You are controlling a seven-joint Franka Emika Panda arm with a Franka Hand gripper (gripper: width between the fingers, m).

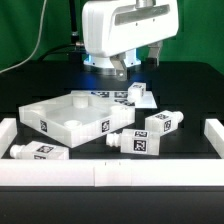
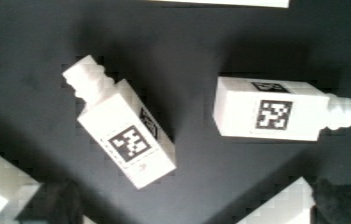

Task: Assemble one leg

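Observation:
Several white tagged legs lie on the black table. One leg (image 1: 160, 124) and another (image 1: 135, 142) lie at the exterior view's right of the white tabletop (image 1: 60, 118). A third leg (image 1: 36, 151) lies at the front left, and a fourth (image 1: 136, 92) lies behind the tabletop. My gripper (image 1: 121, 68) hangs above the back of the table, touching nothing. The wrist view shows two legs below me, one slanted (image 2: 122, 125) and one beside it (image 2: 278, 108). My gripper (image 2: 190, 208) is open and empty, with dark fingertips (image 2: 47, 200) far apart.
A low white wall (image 1: 110, 172) runs along the table's front and sides. The marker board (image 1: 101, 93) lies flat behind the tabletop. A white cable hangs at the back left.

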